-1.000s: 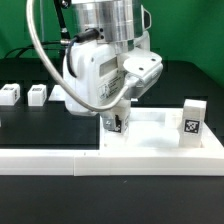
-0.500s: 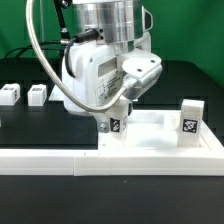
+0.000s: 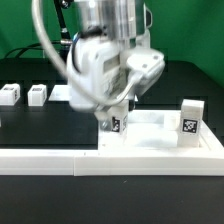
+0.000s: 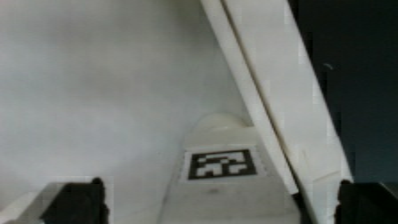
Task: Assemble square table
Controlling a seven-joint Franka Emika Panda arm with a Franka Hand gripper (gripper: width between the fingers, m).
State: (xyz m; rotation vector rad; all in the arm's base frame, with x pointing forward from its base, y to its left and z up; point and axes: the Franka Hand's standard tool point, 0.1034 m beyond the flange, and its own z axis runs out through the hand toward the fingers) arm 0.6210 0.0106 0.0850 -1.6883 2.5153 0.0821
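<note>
Square table slab (image 3: 155, 128), smooth white plastic with a raised rim, lies flat on the black table (image 3: 120, 200) against the long white rail (image 3: 45, 158). Blocky tagged leg (image 4: 222, 150) stands at its corner, claw (image 4: 217, 200) straddles it with jaws spread wide, gripping nothing

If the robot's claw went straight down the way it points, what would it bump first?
Probably the small tagged leg standing between its open fingers; they would likely land on the white tabletop beside it. Depth is unclear.
</note>
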